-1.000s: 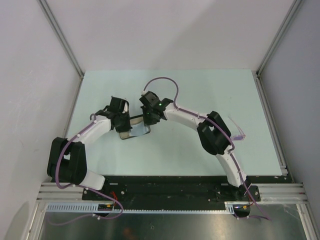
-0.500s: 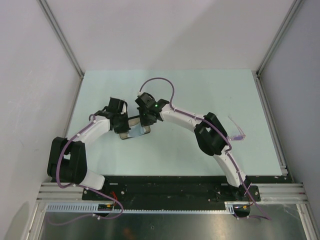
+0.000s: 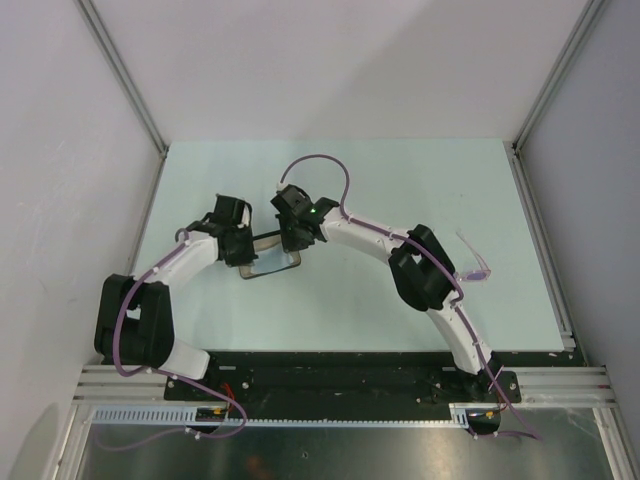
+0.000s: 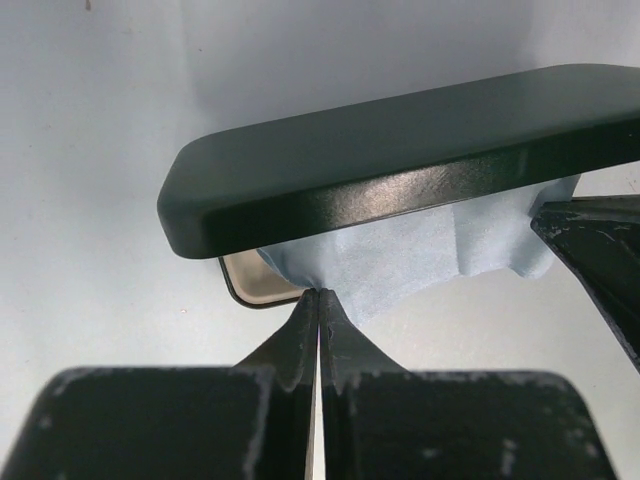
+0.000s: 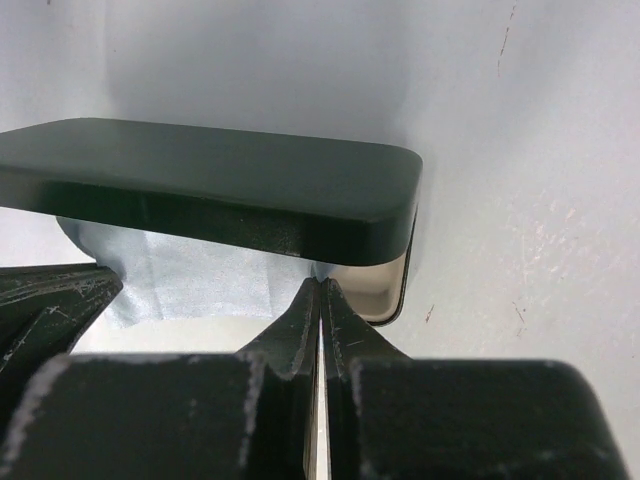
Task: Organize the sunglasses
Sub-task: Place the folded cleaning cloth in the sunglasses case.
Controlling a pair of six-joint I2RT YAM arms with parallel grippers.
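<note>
One sunglasses [image 3: 476, 263], one case [image 4: 400, 150], one cloth [image 4: 400, 262]

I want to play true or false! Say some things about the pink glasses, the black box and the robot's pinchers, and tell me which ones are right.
1. The sunglasses are inside the black case. False: they lie on the table, off to the right and apart from the case.
2. A blue cloth sits in the case under its raised lid. True.
3. Both pinchers are wide open. False: the left gripper and the right gripper are both shut.
4. Both grippers are at the case, one on each side. True.
5. The case is closed. False: its lid is lifted, and the cloth shows underneath.
</note>
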